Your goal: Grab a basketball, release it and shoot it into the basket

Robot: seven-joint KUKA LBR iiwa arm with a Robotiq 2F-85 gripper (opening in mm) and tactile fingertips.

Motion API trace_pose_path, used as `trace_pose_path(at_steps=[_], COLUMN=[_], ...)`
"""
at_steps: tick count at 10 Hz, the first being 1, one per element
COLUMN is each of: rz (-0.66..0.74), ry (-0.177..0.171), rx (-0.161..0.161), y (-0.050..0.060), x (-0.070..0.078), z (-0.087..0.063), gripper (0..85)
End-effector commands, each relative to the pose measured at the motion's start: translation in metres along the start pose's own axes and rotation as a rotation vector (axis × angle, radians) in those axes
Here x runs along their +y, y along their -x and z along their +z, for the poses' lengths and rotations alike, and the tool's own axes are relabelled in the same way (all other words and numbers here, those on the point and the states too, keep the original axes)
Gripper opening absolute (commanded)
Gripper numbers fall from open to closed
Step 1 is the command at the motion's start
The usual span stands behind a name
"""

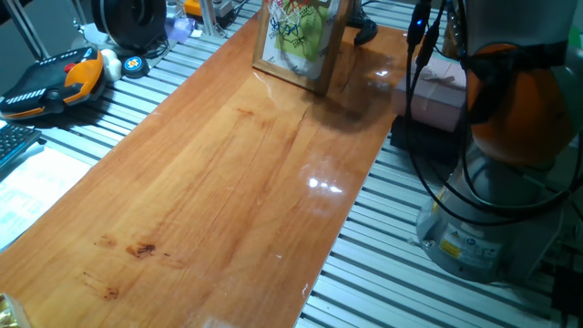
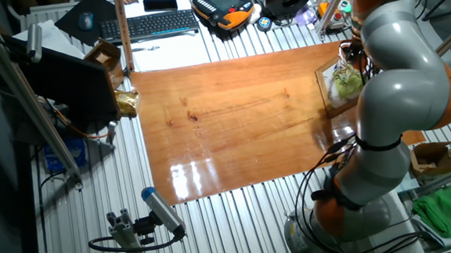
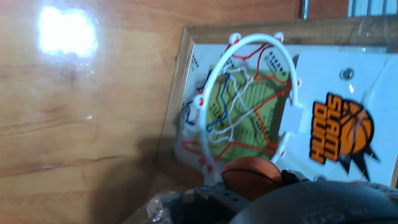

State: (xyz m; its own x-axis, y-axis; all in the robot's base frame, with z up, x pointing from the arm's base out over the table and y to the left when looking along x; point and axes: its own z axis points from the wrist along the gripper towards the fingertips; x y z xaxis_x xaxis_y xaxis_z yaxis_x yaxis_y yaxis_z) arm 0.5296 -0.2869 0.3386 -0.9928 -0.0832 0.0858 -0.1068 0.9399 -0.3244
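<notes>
— What do we see nearest, in the hand view?
— Our gripper (image 3: 249, 196), apparently clasping one basketball (image 3: 252, 176), poised above one basket (image 3: 245, 99) near the wooden table's (image 2: 234, 119) far corner.

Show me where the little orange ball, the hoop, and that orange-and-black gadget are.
basketball (image 3: 250, 172), hand view, on its orange top.
basket (image 3: 208, 99), hand view, on the rim's left side.
orange-and-black gadget (image 1: 56, 80), one fixed view, on its body's middle.
</notes>
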Motion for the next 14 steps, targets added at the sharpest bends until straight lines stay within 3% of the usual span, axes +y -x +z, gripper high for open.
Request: trace_pose_path(at_steps=[1, 10, 14], rz=[-0.010, -0.065, -0.058], ry=[0.005, 0.059, 0.043], rx=[-0.003, -0.014, -0.002], y=[0.004, 0.031, 0.032], x=[-0.004, -0.024, -0.021], z=[0.003, 0.030, 0.030], gripper=[1.0, 1.3, 23.3])
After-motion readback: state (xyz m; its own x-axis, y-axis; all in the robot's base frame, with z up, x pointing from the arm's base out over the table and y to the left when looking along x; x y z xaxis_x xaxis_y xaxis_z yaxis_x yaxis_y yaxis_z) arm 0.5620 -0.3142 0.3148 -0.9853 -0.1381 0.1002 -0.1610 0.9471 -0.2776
